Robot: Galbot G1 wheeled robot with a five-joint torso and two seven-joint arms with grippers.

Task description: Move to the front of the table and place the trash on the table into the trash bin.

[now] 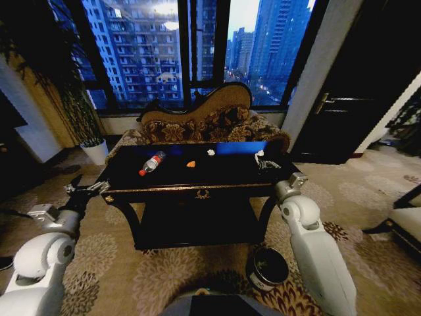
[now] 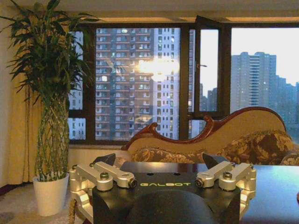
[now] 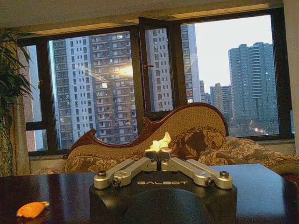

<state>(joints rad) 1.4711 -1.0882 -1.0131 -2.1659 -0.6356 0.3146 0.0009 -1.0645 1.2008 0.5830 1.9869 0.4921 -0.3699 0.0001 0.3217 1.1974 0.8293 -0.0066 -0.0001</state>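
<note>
I'm parked square to the table point(image 1: 197, 176), close enough that both arms reach its near edge. My right gripper point(image 1: 264, 160) sits over the table's right end, fingers point(image 3: 152, 158) pinched together on a small pale scrap point(image 3: 160, 142) — I judge that's one trash piece picked up, held clear of the top for carrying. My left gripper point(image 1: 87, 189) hangs just off the table's left corner, fingers point(image 2: 105, 158) spread wide, holding nothing, probably waiting. Count on the tabletop: one clear bottle point(image 1: 152, 162) lying on its side left of centre, one orange scrap point(image 1: 191, 164) mid-table, one white bit point(image 1: 211, 152) behind it. One trash bin point(image 1: 268, 268) stands on the carpet by the table's right front leg, below my right arm.
</note>
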